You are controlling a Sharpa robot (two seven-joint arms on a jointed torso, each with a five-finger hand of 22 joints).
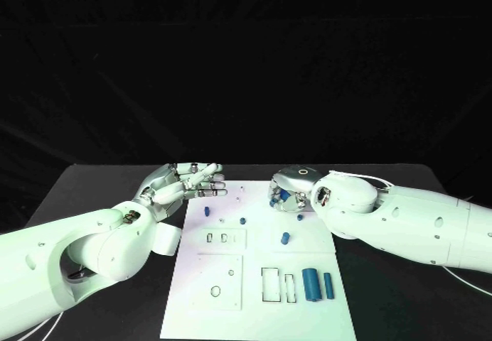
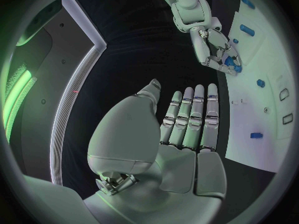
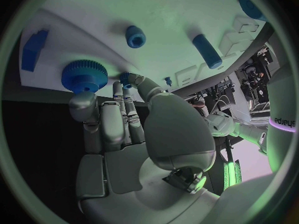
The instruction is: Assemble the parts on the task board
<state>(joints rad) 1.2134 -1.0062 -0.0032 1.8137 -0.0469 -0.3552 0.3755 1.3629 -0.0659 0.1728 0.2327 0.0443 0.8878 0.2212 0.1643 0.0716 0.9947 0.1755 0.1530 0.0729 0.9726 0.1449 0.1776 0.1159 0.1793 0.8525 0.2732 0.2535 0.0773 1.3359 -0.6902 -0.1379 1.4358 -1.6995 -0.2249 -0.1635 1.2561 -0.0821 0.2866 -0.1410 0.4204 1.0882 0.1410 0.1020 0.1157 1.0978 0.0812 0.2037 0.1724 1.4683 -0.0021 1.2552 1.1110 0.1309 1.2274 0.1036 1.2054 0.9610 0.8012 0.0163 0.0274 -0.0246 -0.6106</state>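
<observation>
The white task board (image 1: pixel 257 312) lies in the middle of the black table. My right hand (image 1: pixel 289 190) is over the board's far edge. Its thumb and a finger pinch a small blue part (image 3: pixel 126 78), beside a blue gear (image 3: pixel 84 76) that stands on the board. The left wrist view shows the same right hand (image 2: pixel 215 47) with blue (image 2: pixel 231 62) among its fingers. My left hand (image 1: pixel 190 181) hovers off the board's far left corner, fingers (image 2: pixel 193 114) straight and side by side, holding nothing.
Loose blue parts lie on the board: a small piece (image 1: pixel 206 211), a peg (image 1: pixel 286 237), a thick cylinder (image 1: pixel 310 281) and a slimmer one (image 1: pixel 328 285). Open slots (image 1: pixel 227 238) and a rectangular recess (image 1: pixel 271 284) show on the board. Black table lies on both sides.
</observation>
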